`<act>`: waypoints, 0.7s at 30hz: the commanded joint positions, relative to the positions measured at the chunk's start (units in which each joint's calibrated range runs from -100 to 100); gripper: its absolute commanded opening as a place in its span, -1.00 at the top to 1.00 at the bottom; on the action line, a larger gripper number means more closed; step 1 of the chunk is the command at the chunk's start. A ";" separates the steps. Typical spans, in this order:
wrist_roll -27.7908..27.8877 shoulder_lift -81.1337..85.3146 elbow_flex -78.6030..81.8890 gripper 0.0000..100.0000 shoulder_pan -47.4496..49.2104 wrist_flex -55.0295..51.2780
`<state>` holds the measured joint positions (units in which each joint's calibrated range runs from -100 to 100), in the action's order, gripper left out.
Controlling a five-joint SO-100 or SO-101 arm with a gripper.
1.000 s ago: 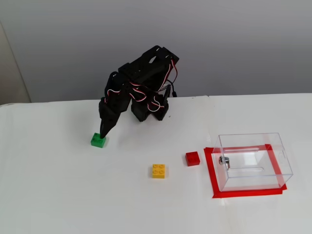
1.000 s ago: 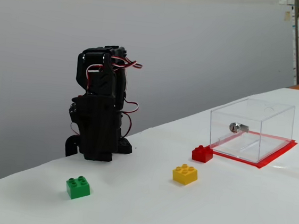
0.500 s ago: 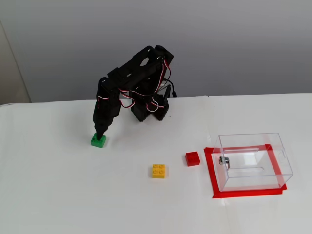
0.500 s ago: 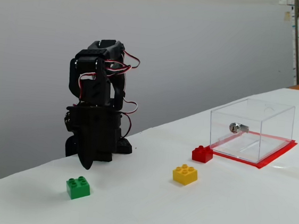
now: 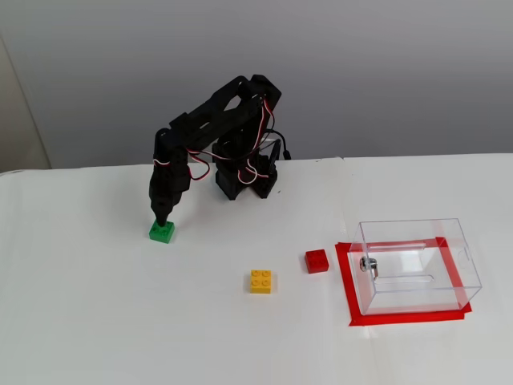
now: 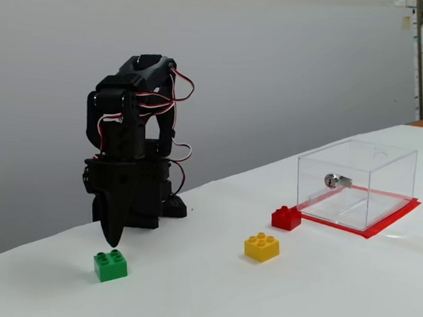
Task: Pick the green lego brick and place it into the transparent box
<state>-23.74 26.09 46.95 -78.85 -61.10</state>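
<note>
The green lego brick (image 5: pixel 162 231) sits on the white table at the left in both fixed views (image 6: pixel 111 266). My black gripper (image 5: pixel 160 217) points straight down just above it (image 6: pixel 115 242). Its fingers taper to a single tip, so they look shut and hold nothing. The tip is at or a hair above the brick's studs; I cannot tell if it touches. The transparent box (image 5: pixel 417 265) stands empty at the right on a red tape frame (image 5: pixel 405 317), with a small metal fitting (image 5: pixel 369 264) on its left wall. The box also shows in the other fixed view (image 6: pixel 356 183).
A yellow four-stud brick (image 5: pixel 260 281) and a red brick (image 5: pixel 317 261) lie between the green brick and the box. They also show in the other fixed view, yellow (image 6: pixel 262 246) and red (image 6: pixel 286 217). The arm's base (image 5: pixel 244 176) stands at the table's back.
</note>
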 commanded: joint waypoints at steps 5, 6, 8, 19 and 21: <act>-0.27 -0.08 -1.20 0.48 -0.01 0.52; -0.37 -0.08 -1.29 0.47 0.07 1.04; -0.37 -0.17 -1.48 0.46 0.14 3.83; -0.42 -0.68 -0.93 0.46 2.73 7.92; -0.42 -2.12 -1.02 0.46 3.32 7.92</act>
<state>-23.94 24.99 46.95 -76.71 -53.64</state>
